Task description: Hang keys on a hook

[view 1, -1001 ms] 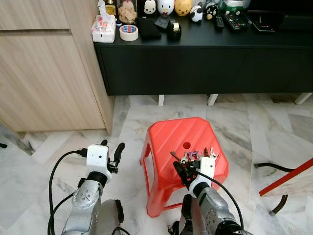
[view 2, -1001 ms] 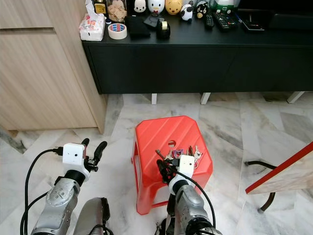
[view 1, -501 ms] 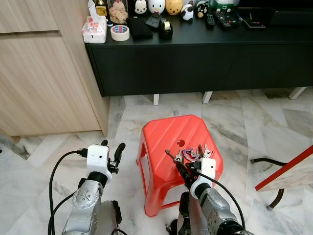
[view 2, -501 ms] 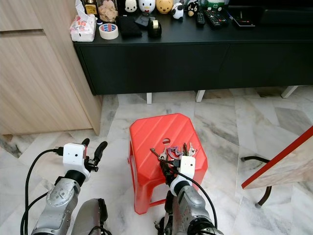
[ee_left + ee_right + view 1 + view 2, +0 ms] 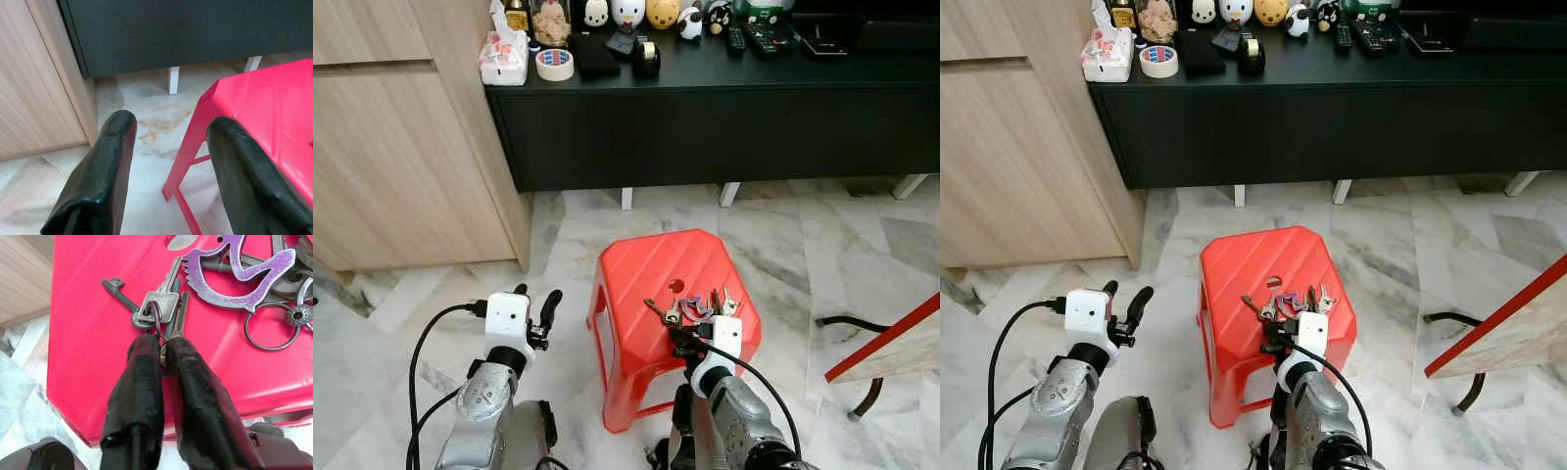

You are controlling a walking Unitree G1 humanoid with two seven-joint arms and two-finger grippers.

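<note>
On the red stool [image 5: 656, 274] in front of the robot lie the keys [image 5: 693, 307], near its front right edge, with the right gripper [image 5: 682, 340] at their near end. The left gripper [image 5: 535, 305] hangs over the marble floor [image 5: 803, 245] left of the stool. Behind stands a black cabinet [image 5: 705, 127].

In the right eye view the keys [image 5: 1288, 303] sit just ahead of the right gripper; no hook can be made out.

In the left wrist view the left gripper [image 5: 168, 171] is spread wide and empty, with the stool's corner beside it.

In the right wrist view the right gripper [image 5: 161, 345] is pinched together on a small ring and key shaft at the bunch's edge, beside a purple charm [image 5: 234, 276]. The hold looks thin: lifted, the heavy bunch could swing and slide out, or the ring could twist free of the fingertips.
</note>
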